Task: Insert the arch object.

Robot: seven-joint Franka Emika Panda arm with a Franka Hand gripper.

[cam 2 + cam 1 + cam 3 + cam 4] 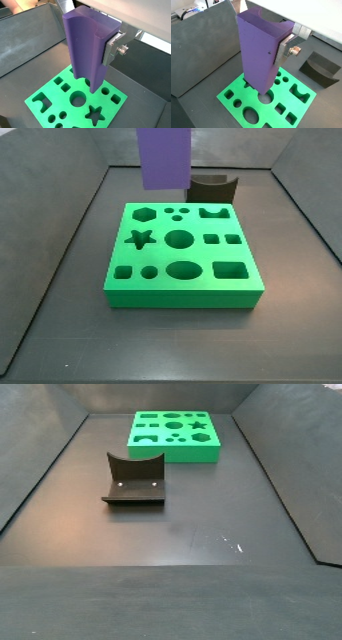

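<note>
Purple column point(260, 50) hiding claw point(288, 44), arch object point(213, 186) half-hidden behind board point(182, 253)

Even, bright overhead light; the dark grey matte surface point(201, 524) shows a few small glare specks. Soft shadows lie beneath the green slab with shaped holes point(183, 253). Wrist views are slightly soft.

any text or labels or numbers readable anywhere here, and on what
None: no word, label, brand, number or sign can be read in any view.
Purple column between the gripper fingers: plain faces.
Green board: only shaped holes, no markings.
Arch object behind the board: plain dark surface.
Fixture: two small pale dots, not text.
</note>
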